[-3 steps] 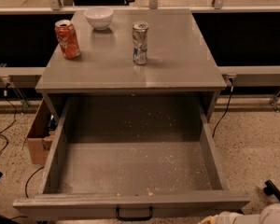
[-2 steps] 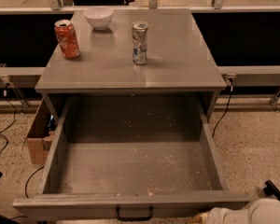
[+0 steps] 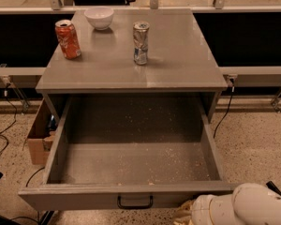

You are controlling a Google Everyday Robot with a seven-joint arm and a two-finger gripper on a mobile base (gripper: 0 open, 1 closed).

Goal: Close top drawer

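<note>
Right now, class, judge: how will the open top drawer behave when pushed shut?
The top drawer holds only crumbs, so it probably slides lightly. Its wide front may skew if pushed off-centre; the gripper sits low, right of the handle.

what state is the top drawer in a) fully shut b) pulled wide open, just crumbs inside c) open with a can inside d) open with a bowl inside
B: the top drawer is pulled far out with only crumbs on its floor, and the gripper sits low right by its front.
</note>
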